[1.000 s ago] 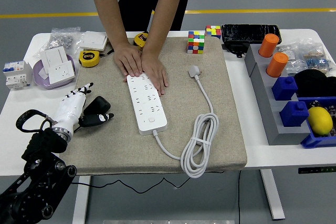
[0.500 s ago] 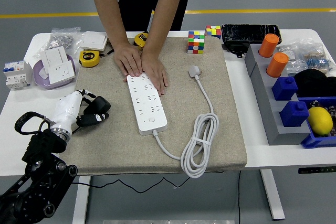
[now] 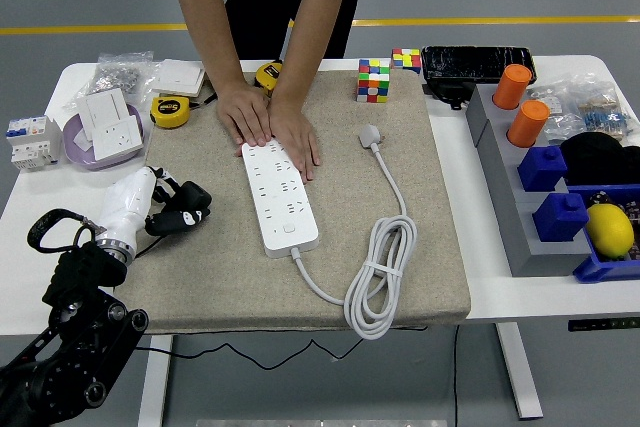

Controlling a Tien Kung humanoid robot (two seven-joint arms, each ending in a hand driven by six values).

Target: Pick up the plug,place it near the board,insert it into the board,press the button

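A black plug lies on the beige mat at its left edge. My left hand, white with dark fingers, reaches in from the lower left and its fingers curl around the plug's left side. The white power strip lies lengthwise in the middle of the mat, its button at the near end. A person's two hands press flat on the strip's far end. The strip's own white cord coils at the right and ends in a white plug. My right arm is out of view.
Two tape measures, a purple bowl with white sockets and a breaker sit at the left. Cubes and a black case stand at the back. Grey and blue bins with orange and blue pieces fill the right.
My left hand's fingers, spread out above the plug a second ago, have come down and closed around it. The plug has shifted slightly right. The person's hands have stayed put.
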